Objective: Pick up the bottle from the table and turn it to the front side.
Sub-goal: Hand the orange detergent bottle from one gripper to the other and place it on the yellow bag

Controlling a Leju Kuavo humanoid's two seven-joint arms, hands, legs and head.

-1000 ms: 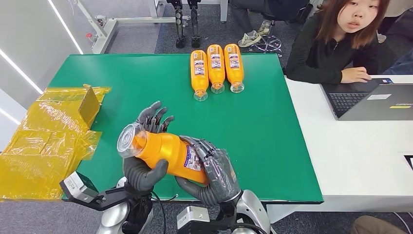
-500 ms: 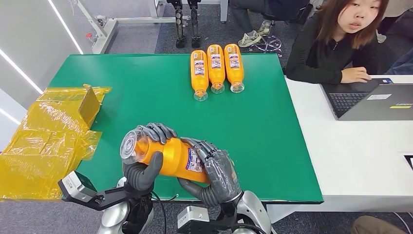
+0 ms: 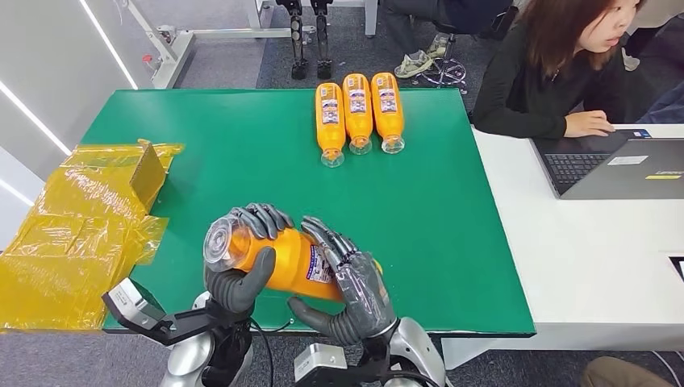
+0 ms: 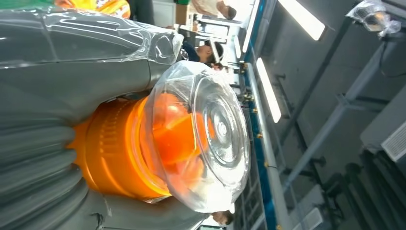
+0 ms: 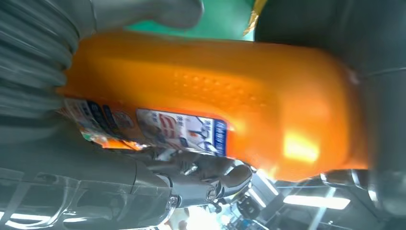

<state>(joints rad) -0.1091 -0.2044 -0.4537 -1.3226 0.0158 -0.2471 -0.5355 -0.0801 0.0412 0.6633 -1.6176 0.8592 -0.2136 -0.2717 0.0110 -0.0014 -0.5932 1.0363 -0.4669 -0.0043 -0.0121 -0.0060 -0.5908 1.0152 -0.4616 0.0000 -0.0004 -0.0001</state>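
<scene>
Wrapping of yellow film is lying at the far left of the green table, well apart from the work. Next to the right, the left hand is gripping the bottle at its neck end, fingers over the top and thumb under, just behind the clear cap. The bottle is being held on its side above the table's near edge, cap pointing left. Further right, the right hand is cupping the bottle's body with fingers spread across the label and thumb beneath; it is opening to let go.

The step appears to be the right hand letting go while the left keeps hold of the bottle. Doing it well probably means one hand keeping firm hold while the other opens and lets go, so the smooth body is not slipping free, and the label is ending face up like those of the three bottles lined up at the far edge.
</scene>
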